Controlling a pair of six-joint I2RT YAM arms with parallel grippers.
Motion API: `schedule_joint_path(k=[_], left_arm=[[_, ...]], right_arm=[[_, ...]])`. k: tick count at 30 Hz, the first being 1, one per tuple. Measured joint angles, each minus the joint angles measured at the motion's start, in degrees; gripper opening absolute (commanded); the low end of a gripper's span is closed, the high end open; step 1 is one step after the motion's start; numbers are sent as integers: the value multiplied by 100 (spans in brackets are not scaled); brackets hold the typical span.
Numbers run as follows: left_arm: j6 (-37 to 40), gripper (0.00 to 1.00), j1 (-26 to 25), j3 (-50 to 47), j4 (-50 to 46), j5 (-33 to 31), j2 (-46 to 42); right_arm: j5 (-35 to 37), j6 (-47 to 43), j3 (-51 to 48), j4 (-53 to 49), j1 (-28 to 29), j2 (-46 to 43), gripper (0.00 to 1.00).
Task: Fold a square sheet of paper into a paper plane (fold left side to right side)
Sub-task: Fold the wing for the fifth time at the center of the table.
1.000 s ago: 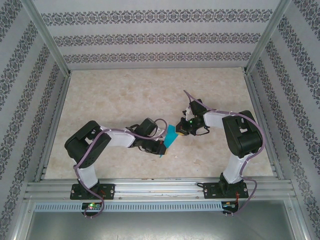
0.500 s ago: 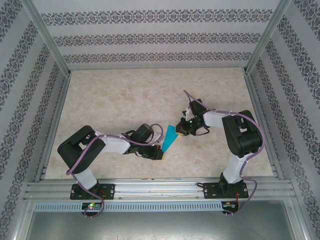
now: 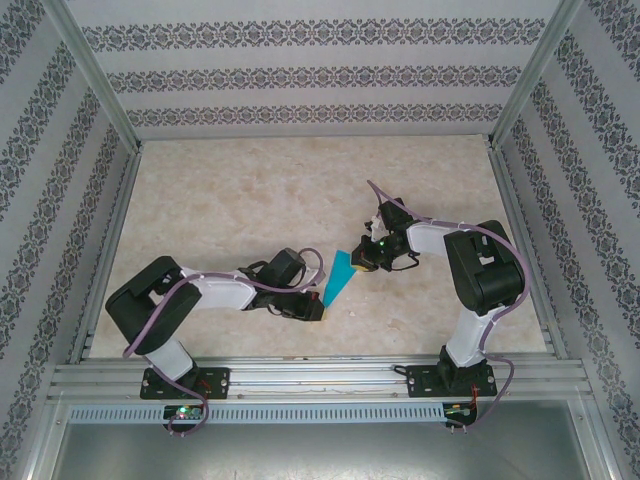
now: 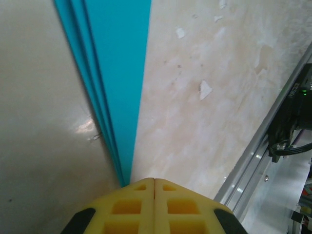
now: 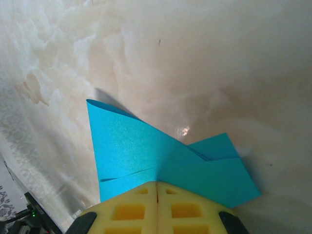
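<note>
paper: the teal paper [image 3: 340,275] is folded up narrow. it sits a bit right of the table's middle, toward the near side, and slants between the two grippers.
left gripper: left gripper [image 3: 320,306] is at the paper's lower end. its wrist cam has the yellow fingers [image 4: 126,209] pressed flat together, with the layered strip running in right at their tip, so it's pressing on the paper.
right gripper: right gripper [image 3: 364,257] has the upper end. its yellow fingers [image 5: 126,212] are squeezed together on the paper, which fans out past them in a couple of creased flaps.
table: pale marble-look table [image 3: 230,200], glossy. the left wrist cam shows a few white chipped flecks [image 4: 205,90] on it, beside the paper.
around it: patterned wallpaper walls [image 3: 300,78] on three sides, and a metal rail [image 3: 300,375] along the near edge where both arms are bolted. purple cables [image 3: 160,340] loop along the arms.
in the way: from above, the right gripper's black body covers the top right corner of the paper and the left wrist hides the bottom tip. the rest is visible there.
left arm: folded low across the near-left of the table and reaching right.
right arm: elbow up on the right and reaching left.
</note>
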Motion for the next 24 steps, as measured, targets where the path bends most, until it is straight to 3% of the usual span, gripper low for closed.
schedule_joint_path(k=[4, 15, 19, 24], left_arm=[[-42, 13, 33, 98, -15, -68, -304], [-37, 22, 597, 0, 138, -1156, -1661], [-4, 47, 780, -306, 243, -1707, -2186], [39, 66, 868, -693, 254, -2286, -2708]], right_arm=[[7, 0, 22, -26, 9, -7, 0], [575, 11, 144, -479, 66, -664, 25], [846, 11, 328, -713, 162, -1202, 35], [1353, 61, 380, -994, 334, -1908, 51]])
